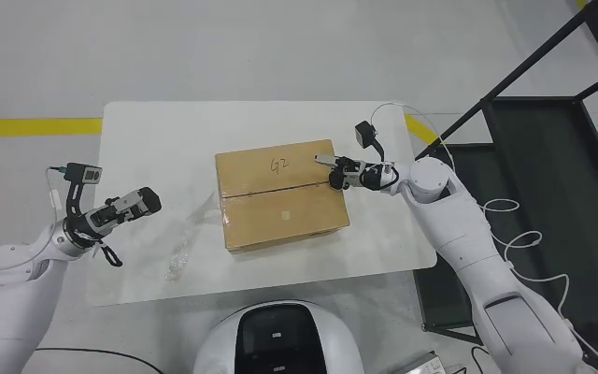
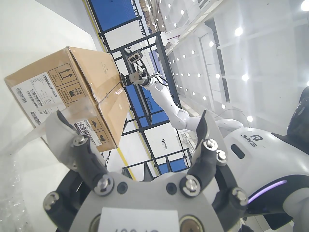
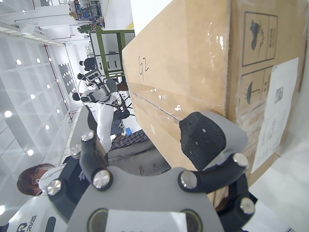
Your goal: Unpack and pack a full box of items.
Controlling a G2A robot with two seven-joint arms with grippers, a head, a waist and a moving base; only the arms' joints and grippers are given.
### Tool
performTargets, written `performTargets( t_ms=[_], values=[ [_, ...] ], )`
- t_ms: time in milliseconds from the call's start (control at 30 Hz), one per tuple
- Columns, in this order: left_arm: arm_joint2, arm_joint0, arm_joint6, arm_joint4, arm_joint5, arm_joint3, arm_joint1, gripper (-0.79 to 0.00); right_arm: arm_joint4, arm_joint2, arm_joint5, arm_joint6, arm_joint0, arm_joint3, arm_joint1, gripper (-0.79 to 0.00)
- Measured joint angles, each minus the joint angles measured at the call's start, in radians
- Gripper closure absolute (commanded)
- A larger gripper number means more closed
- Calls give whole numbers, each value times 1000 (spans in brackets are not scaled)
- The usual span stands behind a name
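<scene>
Closest to me, near the front edge of the white table (image 1: pixel 140 140), I see a crumpled piece of clear plastic film (image 1: pixel 180 254) lying just off the left front corner of the box. A little further out on the left, my left gripper (image 1: pixel 142 200) hovers over the table's left side, well apart from the box and pointing at it. In its own wrist view the left gripper (image 2: pixel 131 119) has its jaws spread wide with nothing between them. In the middle of the table sits the cardboard box (image 1: pixel 280 196). It is flat and upright with both top flaps down and clear tape running along the centre seam. There's a handwritten mark on the far flap. The end facing my left arm carries white labels and handling symbols (image 2: pixel 58 83). At the box's right end, my right gripper (image 1: pixel 336 174) is right up at the top edge, close to where the seam ends. From the right wrist view the right gripper (image 3: pixel 144 131) is also spread open and gripping nothing, with one black pad in front of the taped edge of the box (image 3: pixel 181 49). I can't tell whether that pad actually touches the cardboard. Beyond the table, a yellow line (image 1: pixel 47 126) runs along the floor, and a black rack (image 1: pixel 533 140) stands off to the right.
</scene>
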Motion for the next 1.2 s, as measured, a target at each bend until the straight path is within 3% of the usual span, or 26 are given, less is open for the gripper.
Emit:
performTargets(
  t_ms=[300, 500, 667, 1033, 1200],
  values=[
    [109, 84, 208, -20, 24, -43, -40, -785, 0, 0, 0, 0, 0, 0, 0, -785],
    [186, 116, 348, -78, 35, 29, -74, -785, 0, 0, 0, 0, 0, 0, 0, -785],
    [214, 91, 324, -136, 63, 76, -92, -785, 0, 0, 0, 0, 0, 0, 0, -785],
    [214, 91, 324, -135, 63, 76, -92, -785, 0, 0, 0, 0, 0, 0, 0, -785],
    [216, 108, 370, -179, 178, 21, -99, -785, 0, 0, 0, 0, 0, 0, 0, -785]
  ],
)
